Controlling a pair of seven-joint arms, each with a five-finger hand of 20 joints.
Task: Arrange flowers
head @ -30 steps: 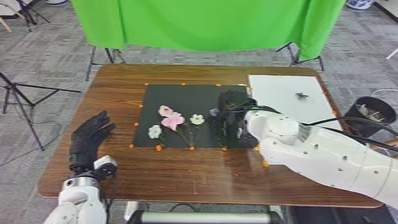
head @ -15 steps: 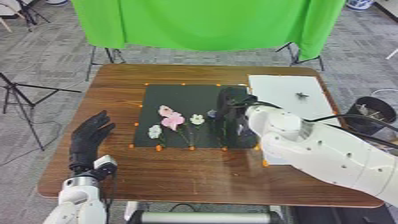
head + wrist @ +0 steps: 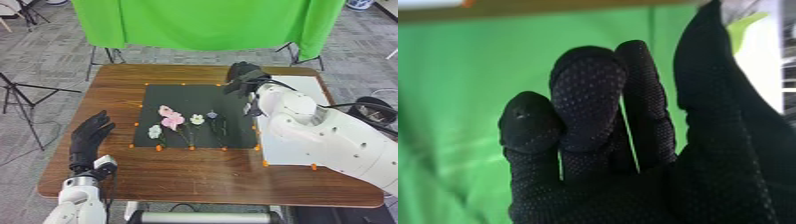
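Far left, I have my left hand [image 3: 87,142] over the brown table [image 3: 164,175], fingers loosely curled. Next, on the black mat [image 3: 182,93], lie a pale flower [image 3: 155,131], two pink blooms [image 3: 173,120], a white flower [image 3: 197,119] and what looks like a small bluish flower [image 3: 211,114], stems towards me. Beyond them, my right hand [image 3: 242,79] hangs by the mat's far right corner, fingers loosely extended, thumb apart, gripping nothing. The white board [image 3: 289,150] is rightmost.
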